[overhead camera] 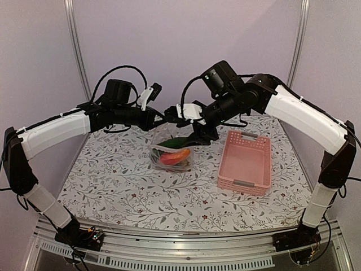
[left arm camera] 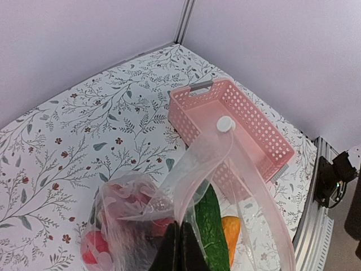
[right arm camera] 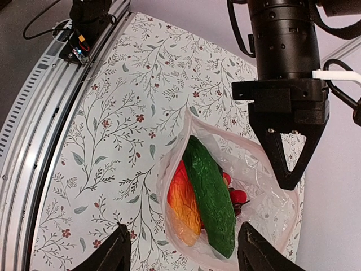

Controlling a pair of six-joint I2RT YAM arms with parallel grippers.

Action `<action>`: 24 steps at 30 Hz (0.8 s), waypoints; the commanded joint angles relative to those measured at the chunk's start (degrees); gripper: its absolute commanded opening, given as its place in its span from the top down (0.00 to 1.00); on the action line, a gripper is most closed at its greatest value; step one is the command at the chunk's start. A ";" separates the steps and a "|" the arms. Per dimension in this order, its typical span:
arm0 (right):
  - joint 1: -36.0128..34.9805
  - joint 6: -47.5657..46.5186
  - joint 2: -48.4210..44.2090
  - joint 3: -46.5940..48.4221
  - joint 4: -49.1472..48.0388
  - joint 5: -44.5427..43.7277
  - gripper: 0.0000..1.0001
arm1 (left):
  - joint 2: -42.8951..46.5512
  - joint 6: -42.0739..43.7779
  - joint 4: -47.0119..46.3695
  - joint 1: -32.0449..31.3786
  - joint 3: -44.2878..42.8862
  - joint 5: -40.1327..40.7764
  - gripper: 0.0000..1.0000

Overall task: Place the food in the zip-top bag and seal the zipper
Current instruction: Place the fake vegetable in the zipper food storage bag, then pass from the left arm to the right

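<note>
- Your left gripper [left arm camera: 180,248] is clenched: two black fingers pressed flat together on the thin film at the rim of the clear crinkly zip-top bag [left arm camera: 135,197], holding that edge up off the table.
- From the right wrist you see the same pincer side-on, a black V-shaped tip nipping the far rim of the soft pouch.
- Your right gripper [right arm camera: 183,226] is released. Its black fingers are spread wide and hang above the bag's mouth, touching nothing.
- The bag sits near the middle of the white floral-print table [overhead camera: 113,180], just left of the pink slotted plastic basket [overhead camera: 245,164] and apart from it.
- The mouth gapes wide open towards the right wrist camera, so it is not sealed.
- Inside, a glossy, bumpy green cucumber [right arm camera: 210,195] lies lengthwise against a smooth red-orange pepper [right arm camera: 183,206]; the two are touching.
- Small round red fruits [right arm camera: 236,196] are tucked on the cucumber's other side, half buried under wrinkled film.
- In the left wrist view a red ball [left arm camera: 93,247] shows through the plastic at the low left of the pouch.
- A ribbon of the clear rim arcs up from the left pincer in front of the basket — it carries a small white round tab [left arm camera: 225,123].
- The zipper strip itself is too faint to pick out along that edge.
</note>
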State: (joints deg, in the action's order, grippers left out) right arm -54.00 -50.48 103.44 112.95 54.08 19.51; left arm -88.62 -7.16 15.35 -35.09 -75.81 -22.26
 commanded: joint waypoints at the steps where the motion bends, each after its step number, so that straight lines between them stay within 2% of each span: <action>1: -0.34 -2.36 0.04 -2.54 5.46 0.63 0.37 | 0.65 -0.18 0.59 -0.60 -1.27 -0.32 1.00; 6: -0.38 -2.62 -0.43 -5.17 2.60 -2.85 0.38 | 0.36 -0.35 0.60 -0.71 -1.27 -0.54 1.00; 10: -0.33 -0.76 2.75 -3.37 3.10 -6.61 0.42 | 0.56 -0.25 0.61 -0.69 -1.27 -0.42 1.00; 17: -0.33 0.12 5.64 -3.93 -0.95 -11.19 0.56 | 0.85 0.18 0.62 -0.68 -1.24 -0.34 1.00; 18: -0.32 0.19 5.83 -3.54 -0.97 -11.12 0.61 | 0.83 0.08 0.72 -0.68 -1.33 -0.51 0.99; 21: -0.32 0.16 6.32 -1.47 -0.88 -11.03 0.97 | 0.73 0.50 1.02 -0.75 -1.44 -0.70 0.93; 22: -0.40 0.08 6.17 -0.67 -0.70 -10.82 1.00 | 0.68 1.11 1.40 -0.69 -1.63 -0.63 0.90; 24: -0.48 0.03 5.35 0.73 -0.44 -9.27 1.00 | 0.72 2.93 3.84 -1.03 -2.90 -0.66 0.82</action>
State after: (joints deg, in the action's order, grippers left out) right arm -54.06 -50.92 109.38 109.67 54.30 9.37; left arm -88.62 -6.81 15.66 -35.16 -75.94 -22.50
